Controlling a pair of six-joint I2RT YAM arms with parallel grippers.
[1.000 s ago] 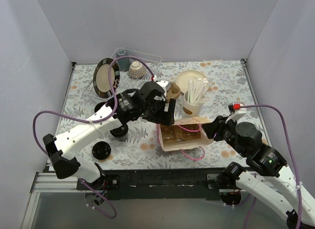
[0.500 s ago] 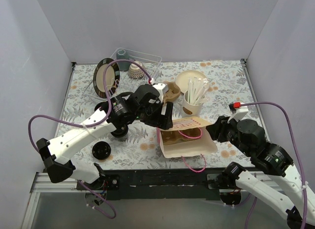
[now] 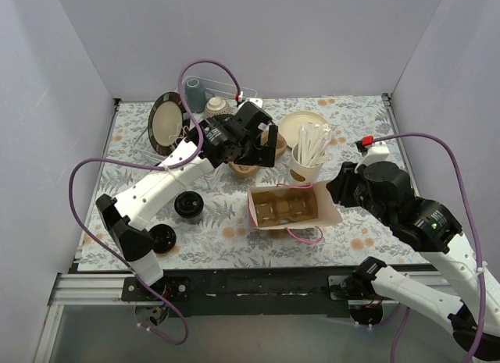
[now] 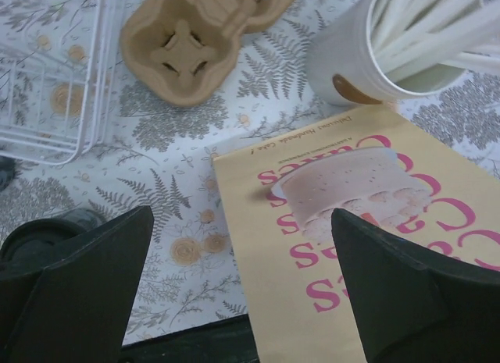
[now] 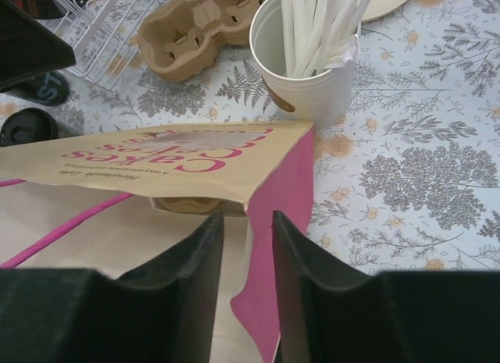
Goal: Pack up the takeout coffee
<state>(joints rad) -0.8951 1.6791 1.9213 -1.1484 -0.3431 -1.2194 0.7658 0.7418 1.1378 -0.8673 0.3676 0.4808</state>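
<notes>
A tan paper bag [image 3: 293, 209] with pink print and handles stands open at the table's middle, with a brown cup carrier [image 3: 283, 209] inside. My right gripper [image 3: 337, 193] is partly open around the bag's right edge; in the right wrist view the pink side wall [image 5: 281, 222] sits between the jaws [image 5: 244, 300]. My left gripper [image 3: 262, 144] is open and empty, raised above the table behind the bag [image 4: 351, 222]. A black-lidded takeout coffee cup [image 3: 188, 204] stands left of the bag. Another black lid [image 3: 162, 238] lies near the front left; I cannot tell whether a cup is under it.
A spare brown carrier [image 4: 195, 43] lies behind the bag. A white cup of stirrers [image 3: 307, 164] stands at the bag's far right. A wire rack [image 4: 47, 82] with a dark plate [image 3: 166, 122], a grey cup [image 3: 193, 90] and cream plates [image 3: 301, 125] are at the back.
My left arm has lifted off the bag and swung back toward the far side. The bag now stands open and more upright. My right gripper rose slightly with the bag's edge.
</notes>
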